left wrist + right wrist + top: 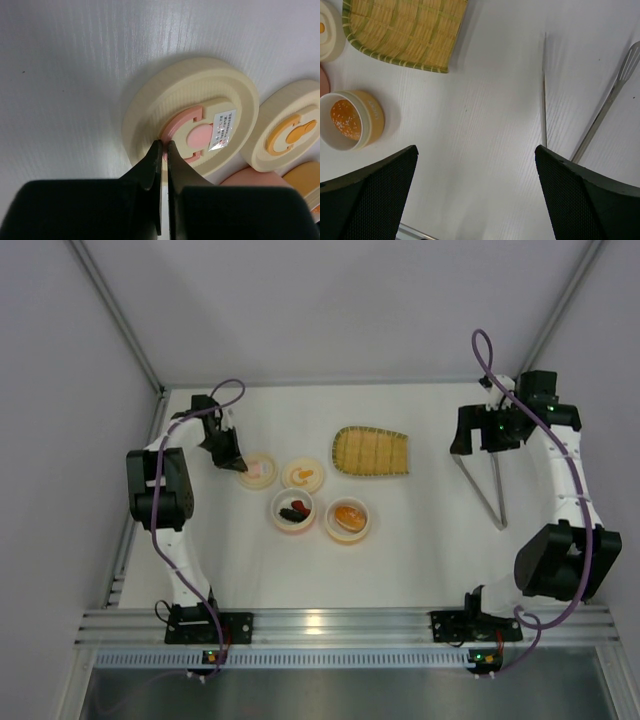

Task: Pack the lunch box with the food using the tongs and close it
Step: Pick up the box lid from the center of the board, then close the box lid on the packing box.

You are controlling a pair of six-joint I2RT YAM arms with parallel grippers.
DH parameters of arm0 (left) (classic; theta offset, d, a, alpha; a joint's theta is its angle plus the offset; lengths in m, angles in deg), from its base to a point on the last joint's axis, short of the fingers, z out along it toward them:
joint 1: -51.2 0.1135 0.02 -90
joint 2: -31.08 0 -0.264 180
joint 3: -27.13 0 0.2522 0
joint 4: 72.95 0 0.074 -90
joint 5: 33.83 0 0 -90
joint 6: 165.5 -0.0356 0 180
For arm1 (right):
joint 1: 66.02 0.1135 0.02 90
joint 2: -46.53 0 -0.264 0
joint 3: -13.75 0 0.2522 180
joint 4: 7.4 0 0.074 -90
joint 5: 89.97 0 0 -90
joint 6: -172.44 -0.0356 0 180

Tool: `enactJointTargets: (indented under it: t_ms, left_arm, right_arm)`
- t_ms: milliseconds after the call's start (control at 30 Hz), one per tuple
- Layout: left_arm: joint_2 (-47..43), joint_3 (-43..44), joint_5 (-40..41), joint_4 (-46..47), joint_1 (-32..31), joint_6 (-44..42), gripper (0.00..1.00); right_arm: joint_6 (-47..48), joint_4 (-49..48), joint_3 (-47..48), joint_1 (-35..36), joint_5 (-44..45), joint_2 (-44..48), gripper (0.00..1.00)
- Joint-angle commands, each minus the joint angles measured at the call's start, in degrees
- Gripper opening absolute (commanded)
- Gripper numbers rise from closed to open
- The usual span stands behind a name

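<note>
The tongs (482,488) lie flat on the table at the right, their two thin arms (544,100) meeting in a V at the near end. My right gripper (472,432) hovers open high above the table, with nothing between its fingers (375,190). The lunch box is in parts. One open cup (293,511) holds dark brown and reddish food, and an orange cup (349,520) holds an orange piece (345,119). My left gripper (163,145) is shut on the pink handle (180,122) of a cream lid (150,100), which lies flat on the table (258,471).
A second cream lid (303,476) with an orange handle (295,131) lies beside the pink one. The yellow ribbed tray (371,452) with a green rim sits behind the cups. White walls enclose the table on three sides, and a metal rail (330,625) runs along the near edge.
</note>
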Motion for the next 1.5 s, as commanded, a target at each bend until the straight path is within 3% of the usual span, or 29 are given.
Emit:
enactJointTargets:
  t_ms: [0,300,567,933,1167,1467]
  left_arm:
    - [3.5,-0.1,2.5,-1.2,-1.0,-2.7,0.00]
    - [-2.7,2.4,6.5,-5.5,-2.0,-9.6,0.00]
    - [-7.6,4.7,22.4,-9.4,-7.3,-19.3,0.00]
    - [-12.2,6.6,25.2,-13.7,-8.4,-23.0,0.00]
    - [-17.6,8.3,20.5,-18.0,-9.9,-25.1,0.00]
    - [-22.2,11.8,1.8,-28.3,-10.9,-25.3,0.00]
  right_arm:
    - [0.5,0.1,-0.7,0.8,-1.7,0.2,0.99]
    - [0.6,-0.4,-1.2,3.4,-1.9,0.3,0.99]
    - [-0.6,-1.8,-1.5,7.1,-1.1,-0.3,0.99]
    - [-0.7,-2.3,-3.1,7.5,-0.6,0.8,0.99]
    - [-0.6,-2.5,-3.9,7.5,-0.6,1.3,0.99]
    - [-1.0,-3.0,-4.7,7.5,-0.8,1.8,0.99]
